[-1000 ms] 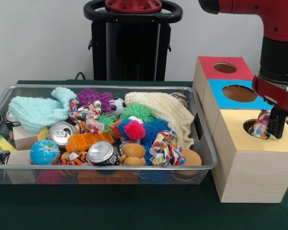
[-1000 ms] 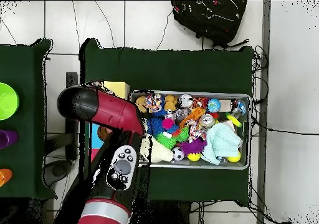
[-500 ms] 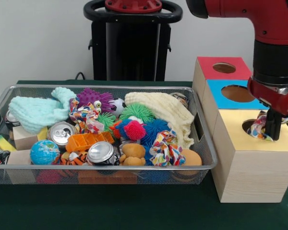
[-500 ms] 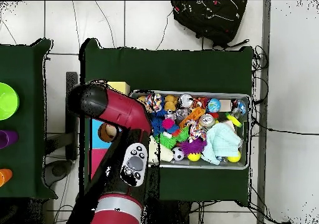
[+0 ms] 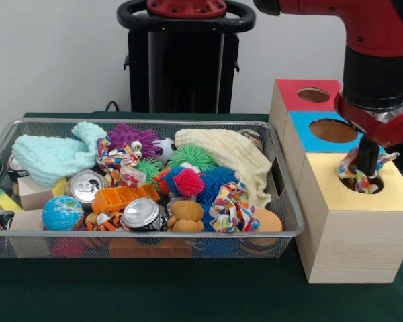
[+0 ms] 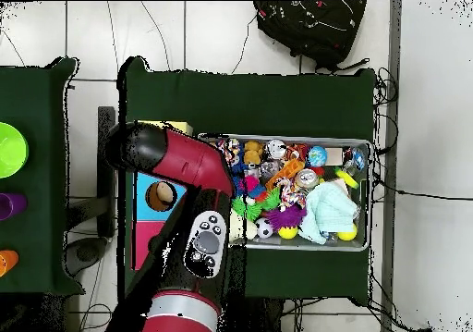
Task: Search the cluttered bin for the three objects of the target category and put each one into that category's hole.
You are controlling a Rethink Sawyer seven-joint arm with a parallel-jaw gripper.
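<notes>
Multicoloured knotted rope toy point(image 5: 358, 168) hangs in the round hole of the yellow-topped wooden box point(image 5: 349, 231) in the front view, pinched by the black end effector point(image 5: 365, 168) of the red arm point(image 5: 376, 60). At 9 o'clock of the box stands the wire mesh bin point(image 5: 141, 235) on the dark green surface point(image 5: 188, 295), holding a second patterned rope toy point(image 5: 232, 209) and two drink cans point(image 5: 141, 213).

Overhead, the arm point(image 6: 175, 162) covers the yellow box; the blue-topped box point(image 6: 155, 195) shows at 9 o'clock of the bin point(image 6: 365, 245).
</notes>
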